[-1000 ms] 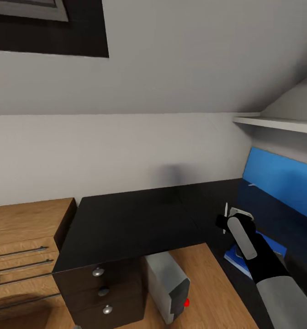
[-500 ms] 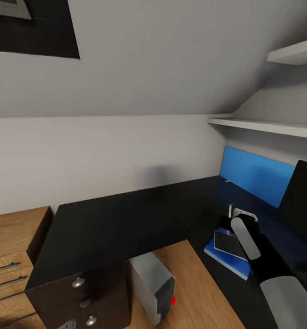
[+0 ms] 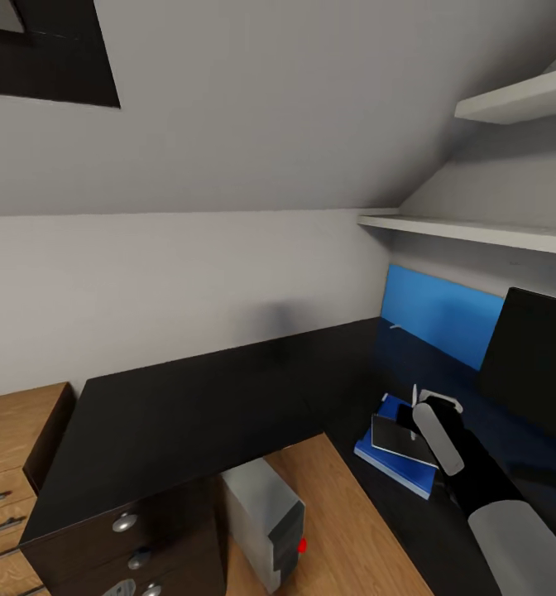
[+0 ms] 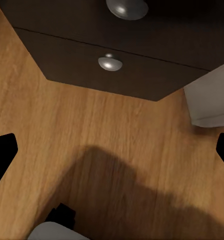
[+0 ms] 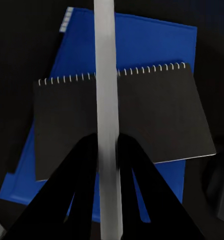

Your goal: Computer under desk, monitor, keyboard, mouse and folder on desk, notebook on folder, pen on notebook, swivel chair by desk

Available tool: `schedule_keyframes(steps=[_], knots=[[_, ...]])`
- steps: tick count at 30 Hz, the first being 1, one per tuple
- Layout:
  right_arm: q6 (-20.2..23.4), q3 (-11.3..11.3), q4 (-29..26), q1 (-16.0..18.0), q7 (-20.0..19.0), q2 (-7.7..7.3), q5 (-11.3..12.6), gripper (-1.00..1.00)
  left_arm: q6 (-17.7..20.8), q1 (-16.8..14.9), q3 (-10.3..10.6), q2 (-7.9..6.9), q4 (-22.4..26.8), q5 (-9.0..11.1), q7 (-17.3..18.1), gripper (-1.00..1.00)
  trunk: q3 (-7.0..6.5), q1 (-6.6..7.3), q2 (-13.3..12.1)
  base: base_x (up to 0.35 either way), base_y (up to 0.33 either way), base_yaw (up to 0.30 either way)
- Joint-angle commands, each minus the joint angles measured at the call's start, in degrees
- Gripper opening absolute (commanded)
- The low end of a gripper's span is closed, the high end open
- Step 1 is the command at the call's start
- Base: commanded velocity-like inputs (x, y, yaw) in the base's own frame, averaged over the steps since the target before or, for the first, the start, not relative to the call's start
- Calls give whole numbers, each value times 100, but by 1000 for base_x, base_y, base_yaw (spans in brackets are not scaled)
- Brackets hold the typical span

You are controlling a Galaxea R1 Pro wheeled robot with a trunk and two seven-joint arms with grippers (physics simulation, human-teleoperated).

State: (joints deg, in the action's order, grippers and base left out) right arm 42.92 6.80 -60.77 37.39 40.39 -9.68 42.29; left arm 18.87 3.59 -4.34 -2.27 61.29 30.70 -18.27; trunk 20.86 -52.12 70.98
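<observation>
R claw [image 5: 108, 150] clamped on pen [image 5: 106, 100] above notebook [image 5: 142, 115], notebook on folder [image 5: 152, 45]; L claw [image 4: 112, 150] spread wide

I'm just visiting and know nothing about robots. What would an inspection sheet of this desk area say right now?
Surface: black L-shaped desk, mostly bare.
Job's things: dark spiral-bound notebook lies on blue folder on the desk; thin white pen held above them; grey computer tower stands under the desk; black monitor on the desk.
Clutter: nothing seen.
Grippers: right gripper shut on the pen; left gripper open over the wooden floor.
Cables: nothing seen.
Surroundings: white wall shelves, blue wall panel.
</observation>
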Motion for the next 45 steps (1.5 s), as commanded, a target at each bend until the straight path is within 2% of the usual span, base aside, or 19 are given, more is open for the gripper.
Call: schedule_keyframes(steps=[1,5,12,39,43,45], knots=[[-10,61,-2,5,46,-7,34,-100,20,1,4,-2,15,58,-37,100,6,-1,4,0,0,-9],[-121,73,48,14,54,41,-116,-100,12,-10,-7,67,144,71,-37,100,6,-1,4,0,0,0],[-276,76,48,14,41,59,-116,-100,5,-8,0,84,369,64,-37,100,6,-1,4,0,0,0],[-319,76,53,14,30,50,-107,-100,18,-3,4,78,760,85,-37,100,490,-594,1087,0,0,0],[-321,76,50,14,30,53,-107,-100,26,106,4,78,1104,89,-32,100,562,-681,1247,0,0,0],[-326,76,49,14,30,54,-107,-100,32,347,7,78,1477,97,-29,100,598,-725,1328,0,0,0]])
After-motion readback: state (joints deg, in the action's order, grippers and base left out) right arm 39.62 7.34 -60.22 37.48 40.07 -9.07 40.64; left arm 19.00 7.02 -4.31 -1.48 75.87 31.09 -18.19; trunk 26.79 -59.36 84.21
